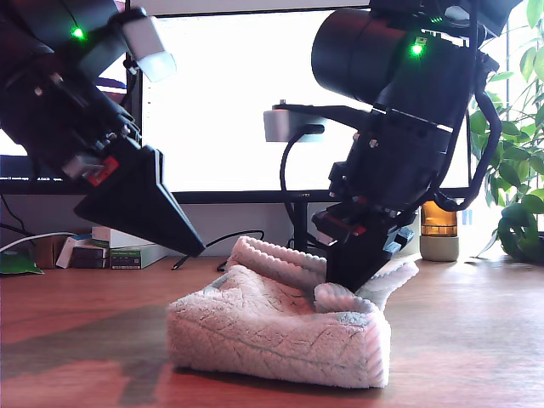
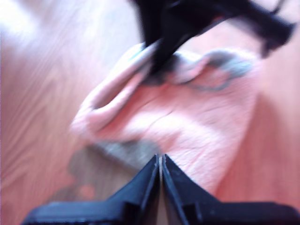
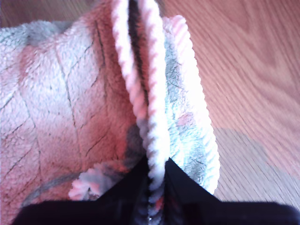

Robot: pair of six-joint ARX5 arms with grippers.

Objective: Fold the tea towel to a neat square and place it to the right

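Observation:
The tea towel [image 1: 272, 331], pale beige-pink and fluffy, lies bunched and partly folded on the wooden table [image 1: 68, 357] in the middle of the exterior view. My second gripper [image 1: 348, 285] comes down on the towel's far side toward the exterior view's right. The second wrist view shows this gripper [image 3: 157, 180] shut on the towel's [image 3: 61, 108] twisted hem [image 3: 154, 126], two layers pinched together. My first gripper [image 1: 197, 248] hangs above the table at the exterior view's left, clear of the cloth. Its jaws [image 2: 161, 161] are shut on nothing, and the towel [image 2: 187, 117] lies beyond them.
A bright monitor [image 1: 246, 93] on a stand [image 1: 297, 229] is right behind the towel. Small boxes [image 1: 110, 251] and cables sit at the back on the exterior view's left. An amber jar [image 1: 439, 229] and a leafy plant [image 1: 518, 170] stand at its right.

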